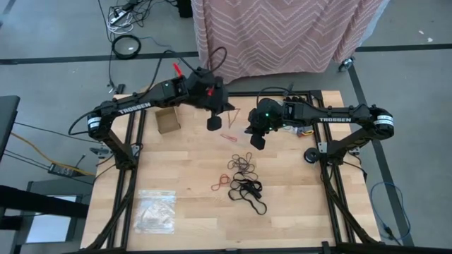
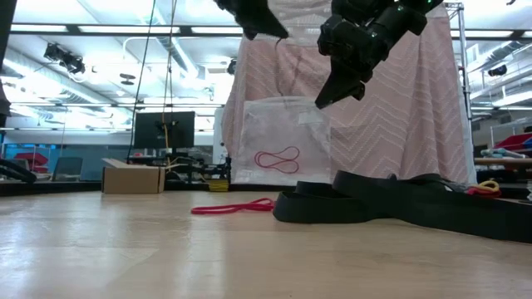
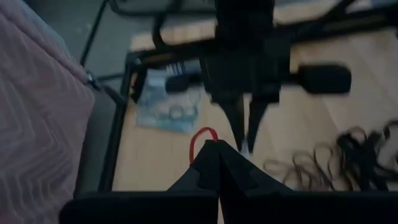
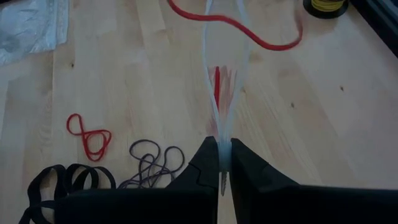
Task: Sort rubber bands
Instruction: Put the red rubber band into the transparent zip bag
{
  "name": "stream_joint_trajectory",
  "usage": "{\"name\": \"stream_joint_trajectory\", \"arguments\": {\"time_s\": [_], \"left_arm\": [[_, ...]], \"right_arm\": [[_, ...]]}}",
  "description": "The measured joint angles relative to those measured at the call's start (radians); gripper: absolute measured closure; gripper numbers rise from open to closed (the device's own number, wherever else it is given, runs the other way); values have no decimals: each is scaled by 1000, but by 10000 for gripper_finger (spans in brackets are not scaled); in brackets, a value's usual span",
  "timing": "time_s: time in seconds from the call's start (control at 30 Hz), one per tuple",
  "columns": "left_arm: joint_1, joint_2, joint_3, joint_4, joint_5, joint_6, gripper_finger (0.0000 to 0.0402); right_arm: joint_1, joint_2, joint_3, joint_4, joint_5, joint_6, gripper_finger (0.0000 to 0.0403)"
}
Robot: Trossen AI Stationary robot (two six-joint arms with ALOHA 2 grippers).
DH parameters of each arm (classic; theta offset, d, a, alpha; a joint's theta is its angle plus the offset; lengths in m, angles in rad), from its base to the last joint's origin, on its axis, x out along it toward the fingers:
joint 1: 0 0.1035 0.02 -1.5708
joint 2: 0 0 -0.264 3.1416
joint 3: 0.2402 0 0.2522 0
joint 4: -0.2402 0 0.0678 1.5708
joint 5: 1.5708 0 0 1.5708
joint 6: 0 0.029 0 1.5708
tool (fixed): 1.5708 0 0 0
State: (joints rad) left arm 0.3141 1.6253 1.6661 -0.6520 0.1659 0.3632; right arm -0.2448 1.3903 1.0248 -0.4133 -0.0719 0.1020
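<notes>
While held, bag (image 2: 278,149) contains red band (image 2: 277,159).

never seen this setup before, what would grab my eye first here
Both claws hang above the table's far middle, the right one holding a clear plastic bag up: the right claw is shut on its edge, and the left claw is shut beside it. Red rubber bands show through the bag. Below, nearer the front, a loose pile of black bands lies on the wooden table.
</notes>
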Motion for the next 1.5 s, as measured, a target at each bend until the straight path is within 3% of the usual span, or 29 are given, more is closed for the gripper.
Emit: {"name": "stream_joint_trajectory", "arguments": {"time_s": [0.77, 1.5], "left_arm": [[-60, -13, 0, 0, -2, 7, 401], [-125, -13, 0, -148, -25, 8, 401]], "right_arm": [[-2, 0, 0, -1, 0, -1, 392], [-22, 0, 0, -7, 0, -3, 392]]}}
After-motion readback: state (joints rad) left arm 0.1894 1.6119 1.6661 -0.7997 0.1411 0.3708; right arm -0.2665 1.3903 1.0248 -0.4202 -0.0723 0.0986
